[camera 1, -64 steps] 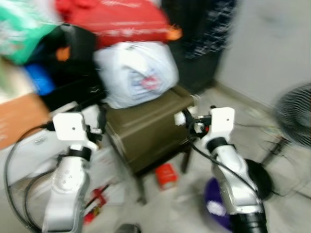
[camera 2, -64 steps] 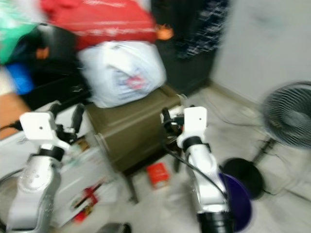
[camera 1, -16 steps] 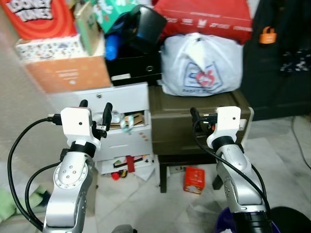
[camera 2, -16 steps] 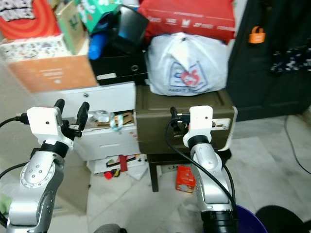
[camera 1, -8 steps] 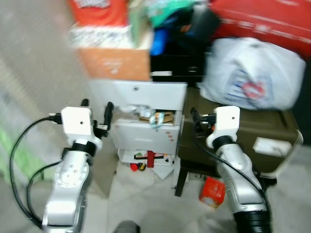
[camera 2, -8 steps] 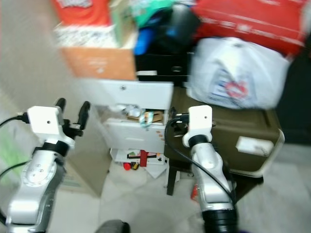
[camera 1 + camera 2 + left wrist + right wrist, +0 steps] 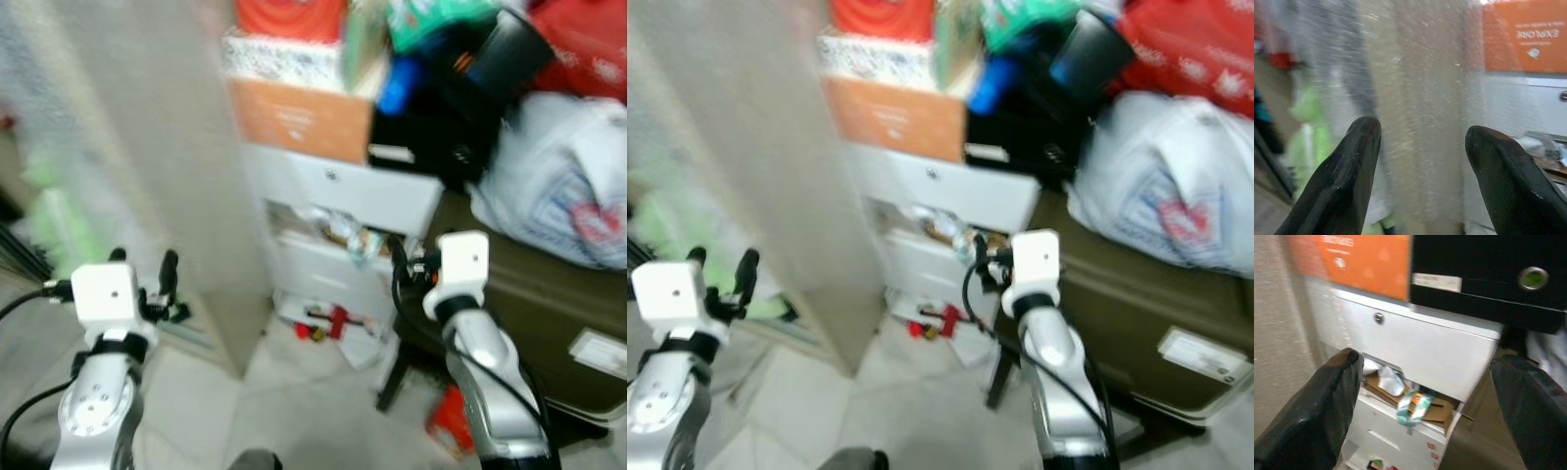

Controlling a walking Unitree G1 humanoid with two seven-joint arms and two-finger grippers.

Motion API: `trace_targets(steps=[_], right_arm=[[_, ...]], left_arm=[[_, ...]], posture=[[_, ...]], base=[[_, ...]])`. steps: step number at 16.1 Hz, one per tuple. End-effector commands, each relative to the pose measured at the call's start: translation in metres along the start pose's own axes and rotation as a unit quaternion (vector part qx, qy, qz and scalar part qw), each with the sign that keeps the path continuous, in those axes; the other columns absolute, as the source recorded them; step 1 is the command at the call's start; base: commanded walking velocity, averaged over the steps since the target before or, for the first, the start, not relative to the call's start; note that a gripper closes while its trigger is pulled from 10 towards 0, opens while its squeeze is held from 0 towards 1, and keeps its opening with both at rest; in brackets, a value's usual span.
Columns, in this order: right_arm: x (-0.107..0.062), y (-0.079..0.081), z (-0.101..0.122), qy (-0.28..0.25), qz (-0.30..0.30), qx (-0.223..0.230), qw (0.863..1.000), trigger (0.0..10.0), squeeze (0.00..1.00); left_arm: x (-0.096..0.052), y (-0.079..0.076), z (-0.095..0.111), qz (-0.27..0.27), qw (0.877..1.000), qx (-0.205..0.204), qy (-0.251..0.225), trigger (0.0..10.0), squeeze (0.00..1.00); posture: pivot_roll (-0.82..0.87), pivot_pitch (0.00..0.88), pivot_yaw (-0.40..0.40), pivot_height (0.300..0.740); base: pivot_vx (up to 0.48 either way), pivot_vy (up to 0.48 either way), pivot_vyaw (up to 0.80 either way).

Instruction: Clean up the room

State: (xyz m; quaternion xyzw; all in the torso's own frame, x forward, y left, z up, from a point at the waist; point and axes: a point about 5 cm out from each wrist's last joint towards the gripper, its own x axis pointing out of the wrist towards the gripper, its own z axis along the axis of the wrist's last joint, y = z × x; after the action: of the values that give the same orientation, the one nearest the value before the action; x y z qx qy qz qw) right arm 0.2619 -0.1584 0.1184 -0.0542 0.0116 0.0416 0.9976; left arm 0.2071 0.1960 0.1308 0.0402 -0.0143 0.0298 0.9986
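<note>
My left hand (image 7: pixel 1418 196) has glossy black fingers under a white wrist block, and so does my right hand (image 7: pixel 1422 406). Ahead of my right hand, the drawer unit (image 7: pixel 1415 340) is white and the box (image 7: pixel 1369 262) above it orange with small white print. The case (image 7: pixel 1488 269) beside that box is black, with a green dot. The bag (image 7: pixel 558 191) is white with a red and blue mark; the trunk (image 7: pixel 549 313) under it is olive-brown. Past my left hand, the wall panel (image 7: pixel 162 147) is speckled beige.

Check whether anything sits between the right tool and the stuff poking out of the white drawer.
Nothing visible blocks it. The right tool, open and empty, looks straight at the white drawer unit, where cardboard and wrappers spill from the gap. The left tool faces the beige panel.
</note>
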Motion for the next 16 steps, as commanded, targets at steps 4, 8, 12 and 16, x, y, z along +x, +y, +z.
trace_targets(steps=[4,8,12,16], right_arm=[[-0.007,-0.015,0.003,0.007,-0.035,-0.002,0.999,10.0,0.00],[-0.021,-0.026,0.003,0.016,-0.052,-0.013,0.998,10.0,0.00],[-0.017,-0.016,0.002,0.008,-0.035,-0.013,0.999,10.0,0.00],[-0.004,-0.009,0.004,0.006,-0.009,-0.008,1.000,10.0,0.00]], left_arm=[[-0.002,0.004,0.002,0.012,1.000,-0.004,-0.004,10.0,0.00],[0.016,-0.012,0.012,-0.042,0.998,-0.037,-0.039,10.0,0.00],[0.017,-0.024,0.008,-0.057,0.997,-0.051,-0.031,10.0,0.00],[0.017,-0.022,0.007,-0.044,0.998,-0.035,-0.032,10.0,0.00]], posture=[[0.00,0.000,0.019,0.740],[-0.05,0.000,0.031,0.740],[-0.05,0.000,0.061,0.740],[-0.02,0.000,0.042,0.740]], base=[[0.000,0.000,0.80],[0.000,0.000,0.80],[0.000,0.000,0.80],[0.000,0.000,0.80]])
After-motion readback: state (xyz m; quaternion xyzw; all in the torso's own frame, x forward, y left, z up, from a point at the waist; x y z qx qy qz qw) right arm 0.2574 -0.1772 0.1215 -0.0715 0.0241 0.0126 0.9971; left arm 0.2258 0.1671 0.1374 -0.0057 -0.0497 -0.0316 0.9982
